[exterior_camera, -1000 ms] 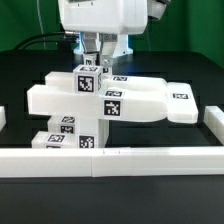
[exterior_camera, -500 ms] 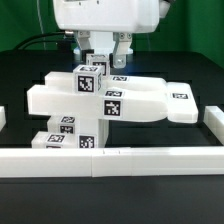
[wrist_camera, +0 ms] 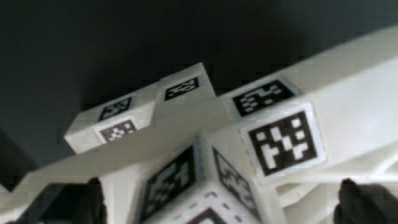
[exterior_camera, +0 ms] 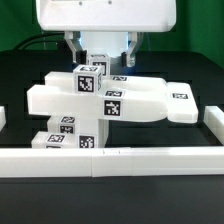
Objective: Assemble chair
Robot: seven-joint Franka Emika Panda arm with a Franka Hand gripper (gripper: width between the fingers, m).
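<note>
The chair (exterior_camera: 110, 103) is a cluster of chunky white tagged parts on the black table, a wide flat panel with thick blocks stacked at its front. My gripper (exterior_camera: 98, 60) hangs just above its top tagged block (exterior_camera: 88, 78), fingers apart on either side. In the wrist view the tagged block corner (wrist_camera: 222, 165) fills the space between my two dark fingertips (wrist_camera: 71, 202), and the gripper (wrist_camera: 217, 200) is open around it without closing. A smaller tagged block (wrist_camera: 143, 115) lies beyond it.
A long white border rail (exterior_camera: 110, 160) runs along the front, with short rail ends at the exterior view's left (exterior_camera: 3, 118) and right (exterior_camera: 215, 122). Cables lie at the back on the black table (exterior_camera: 30, 60).
The arm has opened its gripper, and its white body fills more of the top. The fingers now straddle the top block. The chair parts have not moved.
</note>
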